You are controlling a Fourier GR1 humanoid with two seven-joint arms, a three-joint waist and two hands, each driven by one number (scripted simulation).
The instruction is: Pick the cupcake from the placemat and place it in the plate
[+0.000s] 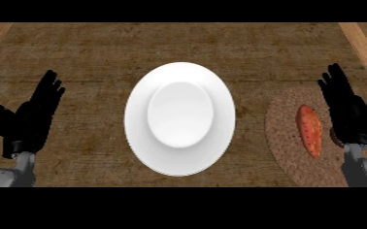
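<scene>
Looking down on a brown wood-grain counter [93, 43] w/ a white plate [180, 119] sitting pretty much dead center, nothing on it. Off to the right there's a round brownish placemat [287, 140], rough woven look, partly cut off by the view's edge and by the right arm. On the mat there's an orange-red elongated thing [309, 130] lying lengthwise, doesn't look much like a cupcake tbh, more like a sweet potato or smth. Just right of it, peeking out from behind the right hand, is a small dark brown bit [335, 137] which could be the cupcake, but most of it is hidden so can't say for sure. Either way it's on the mat, well apart from the plate. Right hand [345, 109] is over the right side of the mat, fingers straight and pointing up, spread a bit, not holding anything. Left hand [37, 116] shows at the left edge over bare counter, fingers also straight and up, nothing in it, well away from the plate
</scene>
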